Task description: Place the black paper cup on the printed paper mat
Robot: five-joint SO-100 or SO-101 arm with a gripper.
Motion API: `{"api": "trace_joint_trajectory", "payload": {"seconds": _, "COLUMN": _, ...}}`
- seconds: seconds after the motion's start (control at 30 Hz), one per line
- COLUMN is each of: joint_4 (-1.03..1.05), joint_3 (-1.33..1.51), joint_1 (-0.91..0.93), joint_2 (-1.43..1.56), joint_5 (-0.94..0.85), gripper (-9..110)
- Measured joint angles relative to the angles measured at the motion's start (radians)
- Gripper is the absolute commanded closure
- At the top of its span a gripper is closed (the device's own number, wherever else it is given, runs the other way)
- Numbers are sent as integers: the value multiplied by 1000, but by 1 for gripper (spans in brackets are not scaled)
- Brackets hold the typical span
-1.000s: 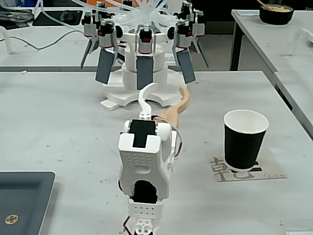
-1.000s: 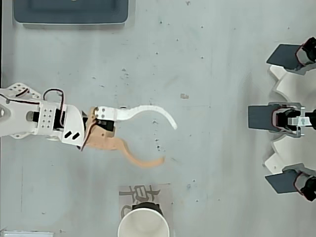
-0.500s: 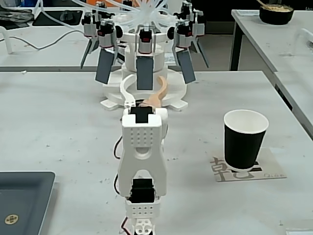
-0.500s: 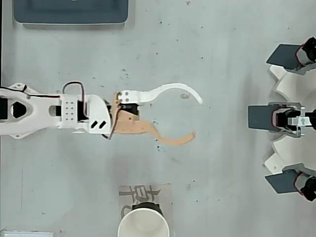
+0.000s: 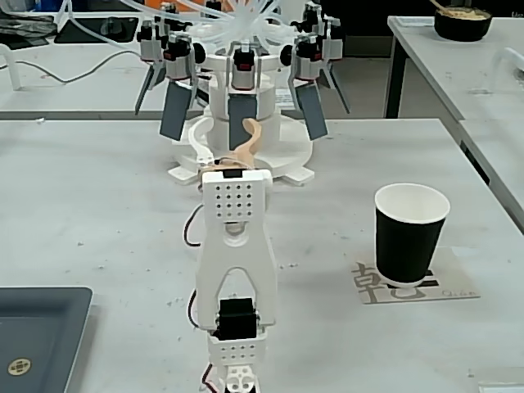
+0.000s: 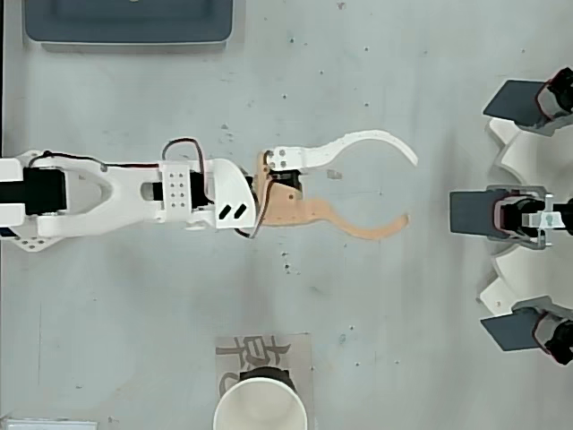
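The black paper cup (image 5: 408, 236) stands upright on the printed paper mat (image 5: 452, 284) at the right of the fixed view. From overhead, its white rim (image 6: 260, 406) shows at the bottom edge, covering part of the mat (image 6: 242, 349). My gripper (image 6: 410, 190) is open in the overhead view, one white finger (image 6: 376, 143) and one tan finger (image 6: 358, 226) spread wide with nothing between them. It sits well away from the cup, out over the middle of the table. In the fixed view both fingers show above the white arm (image 5: 235, 246).
A dark grey tray (image 5: 37, 336) lies at the lower left of the fixed view and at the top (image 6: 125, 22) of the overhead view. A white multi-armed device with dark paddles (image 5: 241, 98) stands just beyond the gripper. A black bowl (image 5: 463, 20) sits on another table.
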Motion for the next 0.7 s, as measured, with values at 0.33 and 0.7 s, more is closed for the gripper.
{"api": "trace_joint_trajectory", "payload": {"seconds": 0.33, "joint_4": 64, "joint_3": -150, "joint_1": 0, "joint_2": -112, "joint_5": 32, "gripper": 91}}
{"api": "trace_joint_trajectory", "payload": {"seconds": 0.7, "joint_4": 64, "joint_3": -156, "joint_1": 6, "joint_2": -149, "joint_5": 63, "gripper": 91}}
